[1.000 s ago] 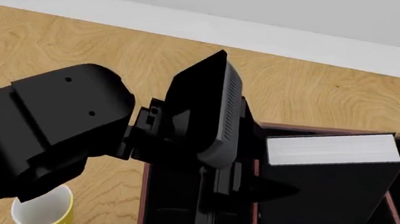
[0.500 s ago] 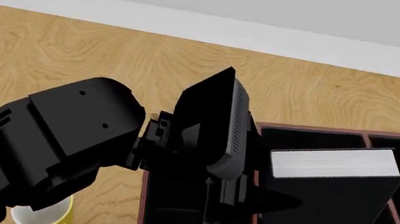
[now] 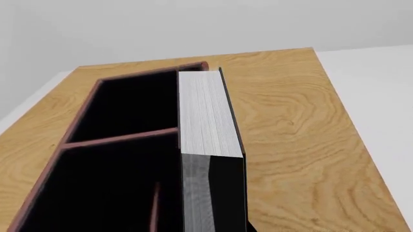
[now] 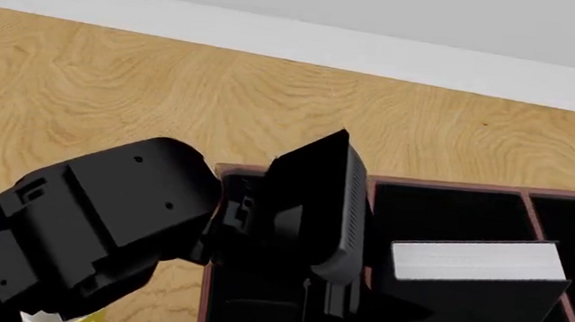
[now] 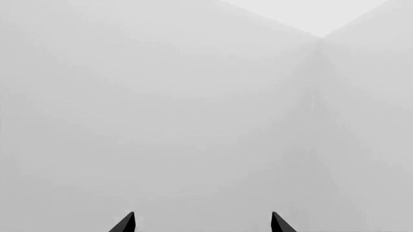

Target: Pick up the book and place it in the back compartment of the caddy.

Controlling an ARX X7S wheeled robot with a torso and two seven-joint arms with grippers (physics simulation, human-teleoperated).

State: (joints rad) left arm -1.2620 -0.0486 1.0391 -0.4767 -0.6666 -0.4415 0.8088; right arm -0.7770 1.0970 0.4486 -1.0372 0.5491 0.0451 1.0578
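Observation:
The book [image 4: 469,305] is black with a white page block [image 4: 473,262] facing up. It stands on edge, low over the caddy [image 4: 454,185], a black tray with reddish-brown rims and dividers. My left gripper [image 4: 359,301] is shut on the book from the left side, behind its grey ribbed block [image 4: 342,206]. In the left wrist view the book [image 3: 203,111] runs straight ahead beside the caddy's compartments [image 3: 123,139], and the fingers are almost out of frame. My right gripper [image 5: 202,223] is open and empty, facing a blank grey wall.
A yellow mug [image 4: 72,321] peeks out under my left arm at the bottom left. The wooden table [image 4: 115,81] stretches behind and left of the caddy. A white wall base [image 4: 278,37] runs along the table's far edge.
My left arm has moved down and toward the near side with the book in it. The book now sits lower over the caddy, and more of the back compartments shows behind it.

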